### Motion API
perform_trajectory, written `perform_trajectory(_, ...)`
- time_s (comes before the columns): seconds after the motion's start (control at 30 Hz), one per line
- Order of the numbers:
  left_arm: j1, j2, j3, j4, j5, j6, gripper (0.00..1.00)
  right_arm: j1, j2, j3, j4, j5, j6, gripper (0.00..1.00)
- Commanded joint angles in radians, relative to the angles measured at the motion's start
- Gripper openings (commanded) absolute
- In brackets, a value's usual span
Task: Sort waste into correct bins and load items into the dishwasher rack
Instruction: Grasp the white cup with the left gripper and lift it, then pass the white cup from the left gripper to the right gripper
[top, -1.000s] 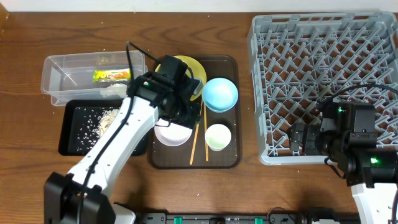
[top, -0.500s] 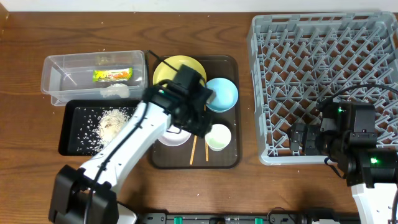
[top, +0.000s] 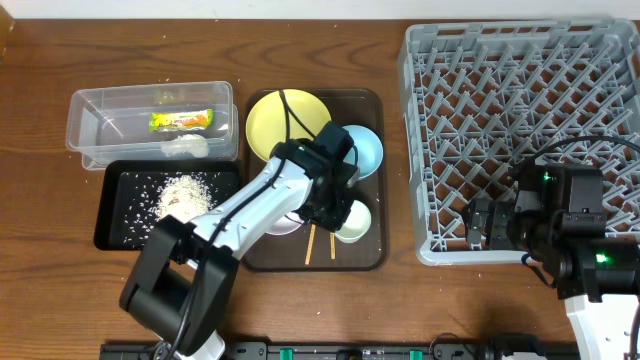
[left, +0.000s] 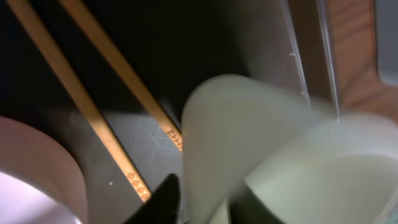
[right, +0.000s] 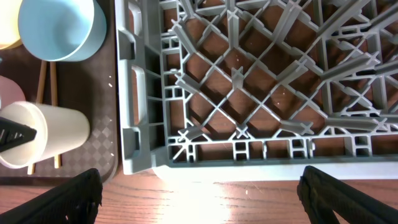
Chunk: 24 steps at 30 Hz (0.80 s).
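My left gripper (top: 340, 207) is down at the small white cup (top: 352, 222) on the brown tray. In the left wrist view its fingers (left: 200, 200) are close together, one on each side of the cup wall (left: 217, 124), closing on it. The cup stands upright (right: 46, 134). Two chopsticks (top: 310, 245) (left: 106, 134) lie beside it. The white bowl (top: 280, 224) is mostly hidden under my arm. The yellow plate (top: 285, 115) and blue bowl (top: 368, 150) sit behind. My right gripper (top: 490, 225) (right: 202, 199) is open and empty at the rack's (top: 520, 100) front left corner.
The brown serving tray (top: 372, 258) holds the dishes. The clear tub (top: 95, 130) holds the snack wrapper (top: 180, 121) and white scrap (top: 186, 147). The black tray (top: 115, 228) holds rice (top: 185, 190). The rack's wall (right: 134, 112) stands just right of the tray.
My left arm has swung right and toward the front, from over the plate and white bowl to the cup, uncovering the plate. The right arm has not moved.
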Motion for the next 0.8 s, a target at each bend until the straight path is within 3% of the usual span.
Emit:
perform_trajectory(0.0, 0.0, -0.003, -0.003, 0.002, -0.014, -0.003, 0.19, 0.01, -0.002, 0.019, -0.005, -0.008, 0.007, 0.99)
perform_trajectory(0.03, 0.003, -0.01, 0.001, 0.002, -0.014, -0.003, 0.09, 0.01, -0.002, 0.019, -0.006, -0.008, 0.007, 0.99)
perform_trajectory(0.07, 0.008, -0.014, 0.006, 0.0, -0.014, -0.003, 0.06, 0.01, -0.002, 0.019, -0.006, -0.008, 0.007, 0.99)
perform_trajectory(0.23, 0.061, -0.09, 0.043, -0.034, 0.028, -0.021, 0.06, 0.01, -0.002, 0.019, -0.006, 0.02, 0.007, 0.99)
perform_trajectory(0.5, 0.312, -0.234, 0.042, 0.012, 0.345, -0.074, 0.06, 0.01, -0.001, 0.019, 0.065, 0.117, 0.035, 0.99)
perform_trajectory(0.6, 0.411, -0.221, 0.039, 0.071, 0.513, -0.142, 0.06, 0.01, 0.011, 0.019, 0.148, -0.024, 0.027, 0.99)
perform_trajectory(0.77, 0.483, -0.168, 0.027, 0.188, 0.869, -0.182, 0.06, 0.012, 0.086, 0.019, 0.215, -0.554, -0.158, 0.99)
